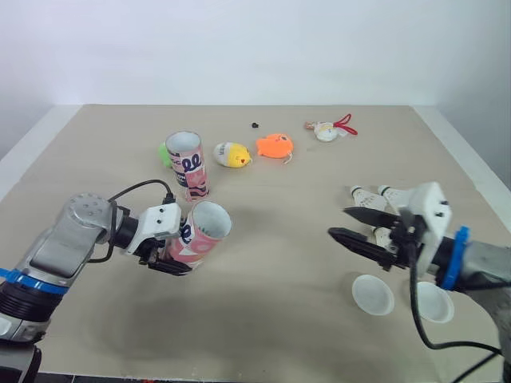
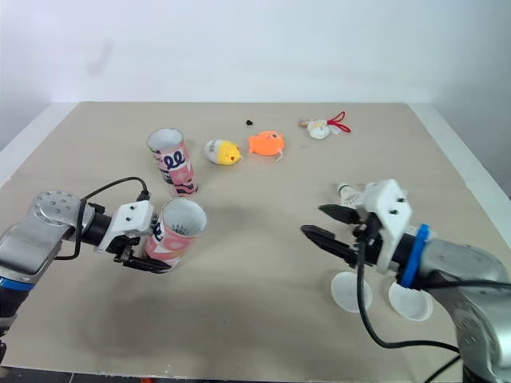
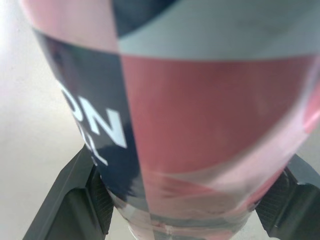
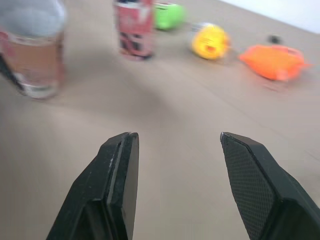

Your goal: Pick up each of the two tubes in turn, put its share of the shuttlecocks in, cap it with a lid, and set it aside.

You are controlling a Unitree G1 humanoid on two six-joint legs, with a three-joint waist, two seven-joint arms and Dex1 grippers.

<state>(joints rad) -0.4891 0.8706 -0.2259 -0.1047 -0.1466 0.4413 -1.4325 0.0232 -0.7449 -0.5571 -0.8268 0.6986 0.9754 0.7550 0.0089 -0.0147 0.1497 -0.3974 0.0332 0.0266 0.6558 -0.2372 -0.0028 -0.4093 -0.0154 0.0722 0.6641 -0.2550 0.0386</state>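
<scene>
Left gripper (image 1: 166, 261) pinches tilted tube (image 1: 204, 232), lower left of frame. Right gripper (image 1: 338, 223) spread, empty, right side beside shuttlecocks (image 1: 369, 196). Lids (image 1: 373, 294) lower right. Second tube (image 1: 189, 165) upright, upper left.

Smooth, matt beige worktop (image 1: 279, 207). The tube (image 1: 201, 233) has a glossy printed wrap. The lids (image 1: 373, 294) look like white plastic. The right pincer (image 4: 177, 137) has matt black fingers (image 4: 260, 190) with finely textured pads.
</scene>
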